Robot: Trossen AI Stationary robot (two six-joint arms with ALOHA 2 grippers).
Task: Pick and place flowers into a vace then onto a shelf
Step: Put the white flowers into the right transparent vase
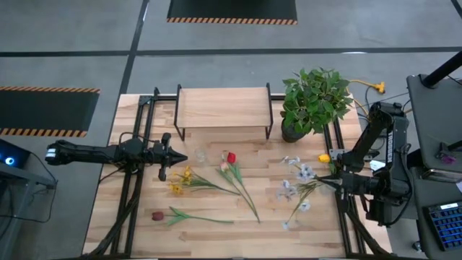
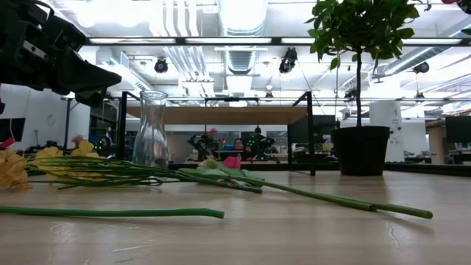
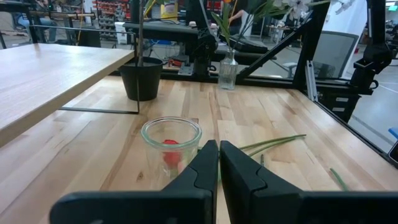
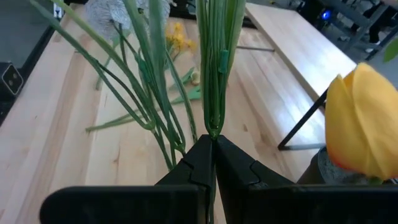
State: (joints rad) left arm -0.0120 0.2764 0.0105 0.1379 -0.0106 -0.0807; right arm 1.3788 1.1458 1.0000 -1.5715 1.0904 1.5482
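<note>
High view shows the task barely begun: most flowers (image 1: 232,180) lie loose across the worktop (image 1: 216,231), and only a yellow tulip stands in a vase. Another vase is clear glass, upright and empty, set on the worktop just in front of the shelf (image 1: 224,107), whose top carries nothing. Yellow blooms (image 1: 180,180) lie at the left, a red-headed stem (image 1: 231,158) near the middle, a dark maroon one (image 1: 157,215) toward the front, and a pale spray (image 1: 297,184) is held up above the worktop on the right. A potted plant (image 1: 314,101) stands beside the shelf's right end and takes no part. The left gripper (image 1: 182,157) hangs just beside the vase, jaws together and holding nothing; its wrist view looks straight at the vase mouth. The right gripper (image 1: 334,180) sits at the stem ends of the pale spray, jaws together; in its wrist view a green stem (image 4: 214,68) rises from the jaw tips, so I judge it clamped there, and the stem is lifted off the worktop. The yellow tulip (image 1: 324,157) stands in its glass vase near that arm. Remaining, by my judgement: every other flower has yet to go into a vase, and the filled vase has yet to be set on the shelf.
</note>
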